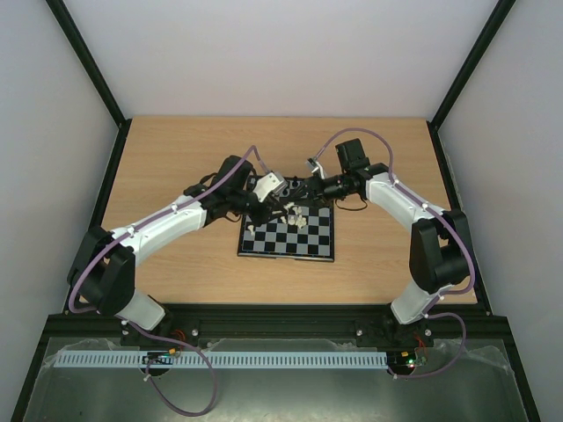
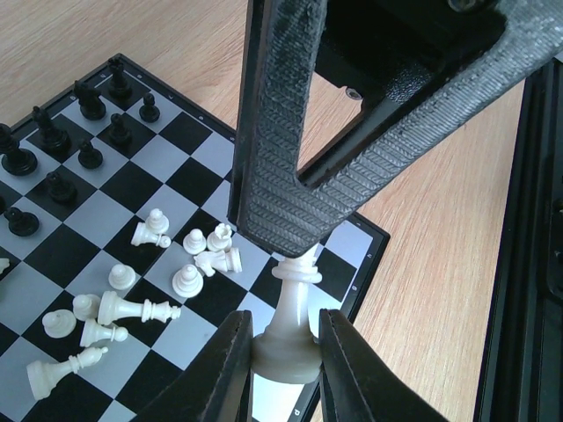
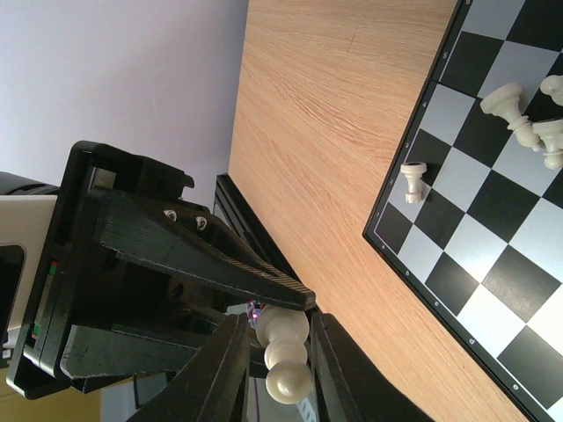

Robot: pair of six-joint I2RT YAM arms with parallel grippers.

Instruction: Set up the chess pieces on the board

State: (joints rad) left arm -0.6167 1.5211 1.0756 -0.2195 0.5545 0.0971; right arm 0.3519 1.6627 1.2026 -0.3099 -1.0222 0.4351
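While your left gripper clamps the base of one cream-white piece over the middle of the board, the jaws of your right gripper flank its head. Whether they grip it yet, you cannot tell. It reads as a handover. Next, make the right hold firm before the left lets go, since the other white pieces lie toppled mid-board, waiting to be placed.

Over the middle of the board, the left fingers and right fingers crowd one cream piece. Toppled cream pieces litter the board's middle; black pieces stand along one side. The table beside the board lies open.
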